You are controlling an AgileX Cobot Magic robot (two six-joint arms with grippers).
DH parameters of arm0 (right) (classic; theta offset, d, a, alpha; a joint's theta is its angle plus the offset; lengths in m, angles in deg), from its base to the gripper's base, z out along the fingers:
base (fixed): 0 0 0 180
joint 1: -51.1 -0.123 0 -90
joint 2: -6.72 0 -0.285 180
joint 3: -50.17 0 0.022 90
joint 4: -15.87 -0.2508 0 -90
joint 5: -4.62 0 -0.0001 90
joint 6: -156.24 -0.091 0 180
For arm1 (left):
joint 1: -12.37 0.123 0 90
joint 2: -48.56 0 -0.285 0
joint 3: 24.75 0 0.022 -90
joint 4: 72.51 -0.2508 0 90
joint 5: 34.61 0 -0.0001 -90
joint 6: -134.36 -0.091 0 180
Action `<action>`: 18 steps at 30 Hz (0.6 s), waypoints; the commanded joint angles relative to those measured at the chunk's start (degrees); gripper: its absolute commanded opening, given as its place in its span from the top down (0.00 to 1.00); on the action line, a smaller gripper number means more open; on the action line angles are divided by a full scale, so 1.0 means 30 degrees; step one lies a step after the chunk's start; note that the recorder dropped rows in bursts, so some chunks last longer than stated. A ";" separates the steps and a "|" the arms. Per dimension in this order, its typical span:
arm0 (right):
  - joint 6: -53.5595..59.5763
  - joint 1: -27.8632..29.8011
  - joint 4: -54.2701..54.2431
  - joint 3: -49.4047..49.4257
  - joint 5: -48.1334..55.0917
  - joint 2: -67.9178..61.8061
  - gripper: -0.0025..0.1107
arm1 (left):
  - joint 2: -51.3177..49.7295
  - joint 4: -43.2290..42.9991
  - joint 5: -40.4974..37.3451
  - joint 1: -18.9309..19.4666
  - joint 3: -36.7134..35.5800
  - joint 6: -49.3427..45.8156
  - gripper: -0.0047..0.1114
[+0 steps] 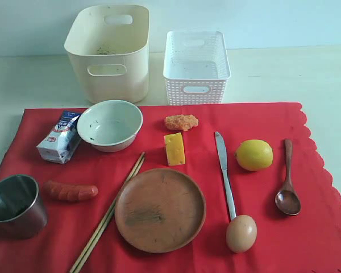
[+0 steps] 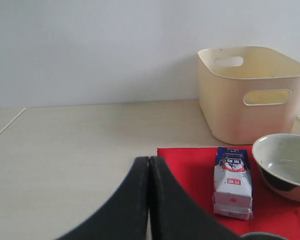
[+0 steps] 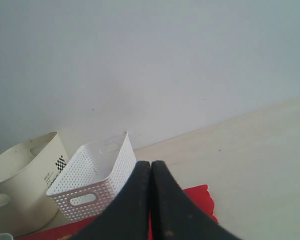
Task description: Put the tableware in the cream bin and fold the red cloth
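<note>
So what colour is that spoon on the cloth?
The wooden spoon is dark brown; the exterior view shows it best.

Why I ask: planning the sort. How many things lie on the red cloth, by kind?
Tableware: 6 (bowl, cup, plate, chopsticks as one pair, knife, spoon)
Food: 5 (sausage, cheese, nugget, lemon, egg)
Cartons: 1 (milk carton)
Total: 12

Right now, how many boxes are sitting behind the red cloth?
2. The cream bin stands behind the pale bowl, and the white lattice basket is beside it, to its right in the exterior view. None look hidden.
</note>
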 commanded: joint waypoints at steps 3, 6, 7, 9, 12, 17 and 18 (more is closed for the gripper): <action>0.0095 0.0065 -0.0006 -0.1058 -0.1122 -0.4760 0.98 | 0.0131 0.0104 -0.0001 0.0000 -0.0055 -0.0017 0.95; 0.0470 -0.0173 0.0127 -0.1730 -0.1153 -0.8126 0.98 | 0.0131 0.0104 -0.0001 0.0000 -0.0055 -0.0017 0.95; 0.0613 -0.0299 0.0128 -0.1941 -0.1167 -0.9074 0.98 | 0.0131 0.0104 -0.0001 0.0000 -0.0055 -0.0017 0.95; 0.0683 -0.0794 0.0128 -0.2535 -0.1167 -1.1453 0.98 | 0.0131 0.0104 -0.0001 0.0000 -0.0055 -0.0017 0.95; 0.0866 -0.1843 0.0153 -0.3552 -0.1167 -1.4610 0.98 | 0.0131 0.0104 -0.0001 0.0000 -0.0055 -0.0017 0.95; 0.0903 -0.3977 0.0153 -0.5201 -0.1432 -1.9162 0.98 | 0.0131 0.0104 -0.0001 0.0000 -0.0055 -0.0017 0.95; 0.0903 -0.4501 0.0153 -0.5544 -0.1432 -2.0143 0.98 | 0.0131 0.0104 -0.0001 0.0000 -0.0055 -0.0017 0.95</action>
